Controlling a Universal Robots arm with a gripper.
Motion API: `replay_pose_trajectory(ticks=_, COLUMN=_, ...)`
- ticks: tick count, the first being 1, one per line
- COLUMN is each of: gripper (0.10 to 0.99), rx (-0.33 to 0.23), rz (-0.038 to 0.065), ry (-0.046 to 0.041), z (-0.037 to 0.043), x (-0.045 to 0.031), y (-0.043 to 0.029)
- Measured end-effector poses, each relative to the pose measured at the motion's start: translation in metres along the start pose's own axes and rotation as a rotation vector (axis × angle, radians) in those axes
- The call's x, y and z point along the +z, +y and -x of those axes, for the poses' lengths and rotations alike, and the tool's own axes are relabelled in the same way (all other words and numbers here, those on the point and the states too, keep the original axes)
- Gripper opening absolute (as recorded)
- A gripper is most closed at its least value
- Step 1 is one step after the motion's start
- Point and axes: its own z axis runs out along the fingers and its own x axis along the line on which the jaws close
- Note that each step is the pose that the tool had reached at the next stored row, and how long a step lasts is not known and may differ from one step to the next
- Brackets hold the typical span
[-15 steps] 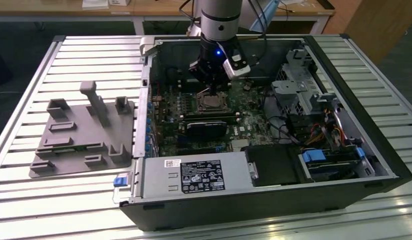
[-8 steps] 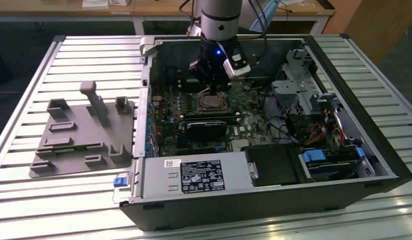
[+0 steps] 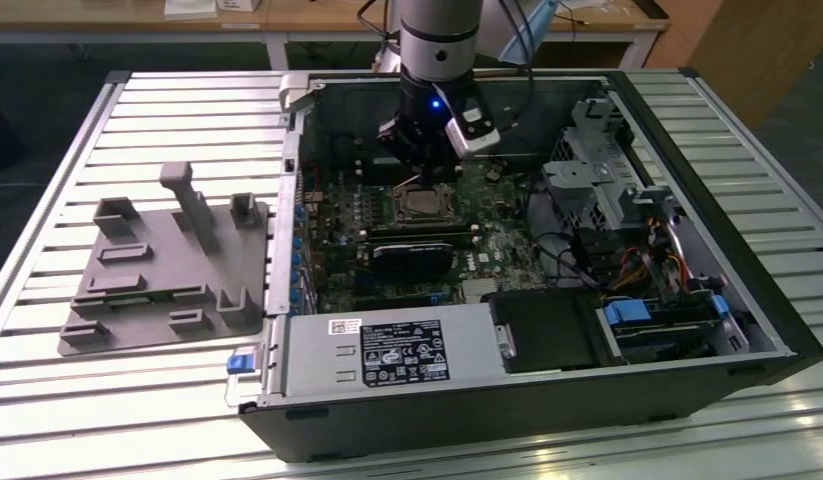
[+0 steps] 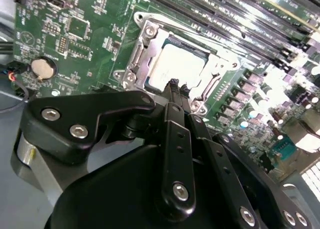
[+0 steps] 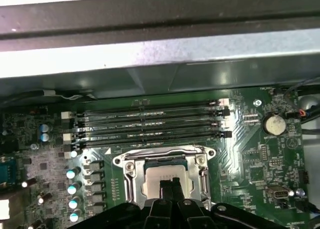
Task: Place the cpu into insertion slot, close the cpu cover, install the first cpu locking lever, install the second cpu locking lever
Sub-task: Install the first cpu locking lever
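Note:
The cpu (image 4: 177, 66) (image 5: 159, 173), a flat square with a pale metal top, lies in the insertion slot (image 3: 418, 207) on the green motherboard inside the open computer case. The cpu cover (image 4: 144, 45) (image 5: 161, 154), a grey metal frame, lies down around it, so the chip shows through its window. A thin metal lever (image 4: 214, 80) runs along one side of the cover. My gripper (image 3: 415, 178) (image 4: 173, 85) (image 5: 170, 182) hangs just above the socket's edge. Its black fingers are pressed together and hold nothing.
Long black memory slots (image 5: 150, 121) run beside the socket, and a coin battery (image 4: 40, 68) sits further off. A black module (image 3: 414, 255), the power supply (image 3: 384, 355) and cables crowd the case. The case wall (image 3: 298, 130) rises close by. A grey fixture (image 3: 158, 270) lies at the exterior view's left.

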Motion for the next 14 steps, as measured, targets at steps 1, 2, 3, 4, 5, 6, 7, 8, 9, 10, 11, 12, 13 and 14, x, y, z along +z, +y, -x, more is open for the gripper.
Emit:
replay_pose_trajectory(ticks=1, gripper=0.102, rx=-0.001, rz=0.002, ry=-0.0122, z=-0.0012, x=0.0000, y=-0.0001)
replay_pose_trajectory(ticks=2, gripper=0.102, rx=-0.001, rz=0.003, ry=-0.0270, z=-0.0027, x=0.0000, y=-0.0003)
replay_pose_trajectory(ticks=3, gripper=0.102, rx=-0.002, rz=0.005, ry=-0.0425, z=-0.0045, x=0.0000, y=-0.0005)
replay_pose_trajectory(ticks=4, gripper=0.102, rx=-0.003, rz=0.006, ry=-0.0531, z=-0.0060, x=0.0000, y=-0.0006)
replay_pose_trajectory(ticks=5, gripper=0.102, rx=-0.002, rz=0.011, ry=-0.0579, z=-0.0070, x=0.0001, y=-0.0008)
replay_pose_trajectory(ticks=6, gripper=0.102, rx=-0.002, rz=0.022, ry=-0.0600, z=-0.0079, x=0.0002, y=-0.0009)
replay_pose_trajectory(ticks=7, gripper=0.102, rx=-0.001, rz=0.034, ry=-0.0603, z=-0.0086, x=0.0001, y=-0.0009)
replay_pose_trajectory(ticks=8, gripper=0.102, rx=-0.001, rz=0.048, ry=-0.0598, z=-0.0093, x=0.0001, y=-0.0010)
replay_pose_trajectory(ticks=9, gripper=0.102, rx=0.000, rz=0.062, ry=-0.0591, z=-0.0100, x=0.0002, y=-0.0011)
replay_pose_trajectory(ticks=10, gripper=0.102, rx=0.001, rz=0.076, ry=-0.0581, z=-0.0107, x=0.0001, y=-0.0012)
replay_pose_trajectory(ticks=11, gripper=0.102, rx=0.002, rz=0.091, ry=-0.0568, z=-0.0113, x=0.0002, y=-0.0012)
replay_pose_trajectory(ticks=12, gripper=0.102, rx=0.003, rz=0.102, ry=-0.0557, z=-0.0118, x=0.0002, y=-0.0013)
replay_pose_trajectory(ticks=13, gripper=0.102, rx=0.004, rz=0.112, ry=-0.0551, z=-0.0123, x=0.0003, y=-0.0013)
replay_pose_trajectory(ticks=14, gripper=0.102, rx=0.004, rz=0.118, ry=-0.0564, z=-0.0131, x=0.0004, y=-0.0014)
